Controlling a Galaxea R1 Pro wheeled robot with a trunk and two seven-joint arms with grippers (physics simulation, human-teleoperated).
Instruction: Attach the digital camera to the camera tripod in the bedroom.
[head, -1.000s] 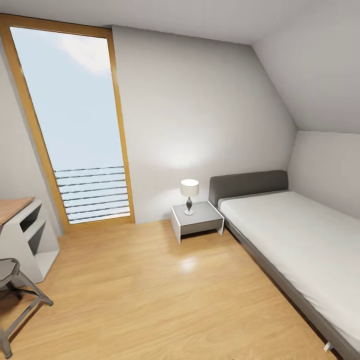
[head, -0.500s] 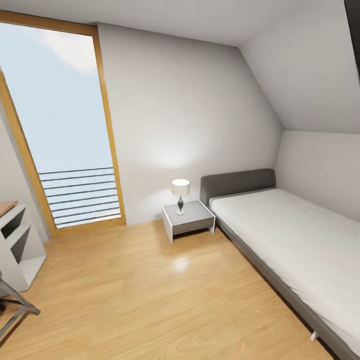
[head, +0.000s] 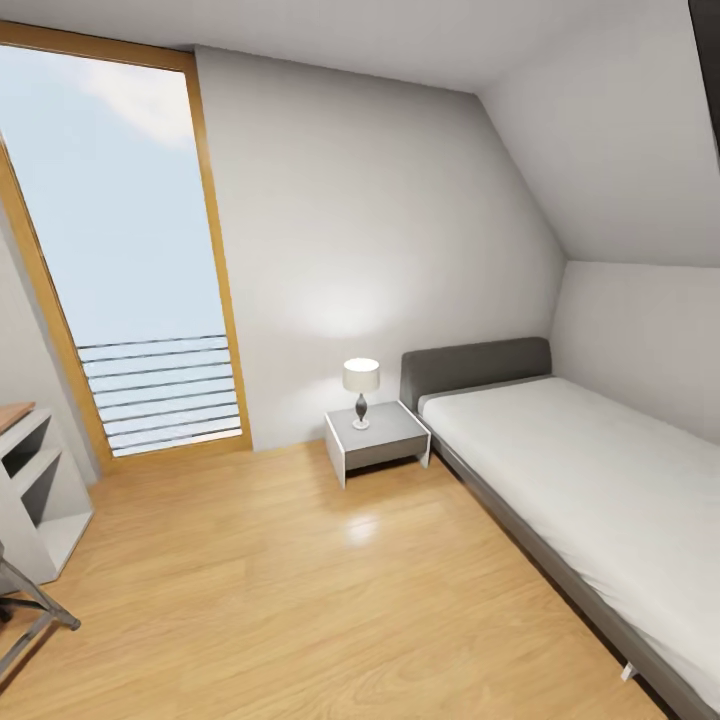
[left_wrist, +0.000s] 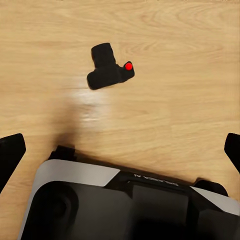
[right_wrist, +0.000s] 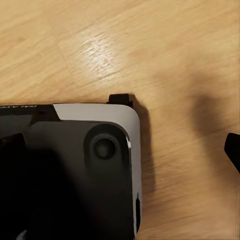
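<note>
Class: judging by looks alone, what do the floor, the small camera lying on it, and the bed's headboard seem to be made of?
Floor: wood planks, glossy; grain lines and a light glare show. Digital camera: probably matte black plastic, with a red dot. Headboard: grey, flat and unshiny, perhaps fabric; hard to tell.

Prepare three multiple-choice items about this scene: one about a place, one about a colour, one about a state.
1. Where does the small black boxy digital camera lie?
A. on the wood-plank floor
B. on the bed
C. on the nightstand

2. What colour is the dot on the camera?
A. green
B. red
C. white

3. What is the state of the small table lamp on the grey nightstand?
A. lying toppled
B. upright, dark
C. upright, lit

Answers:
1. A: in the left wrist view, the wood-plank floor surrounds it.
2. B: a red dot shows at its edge.
3. C: its shade glows and brightens the wall.
</note>
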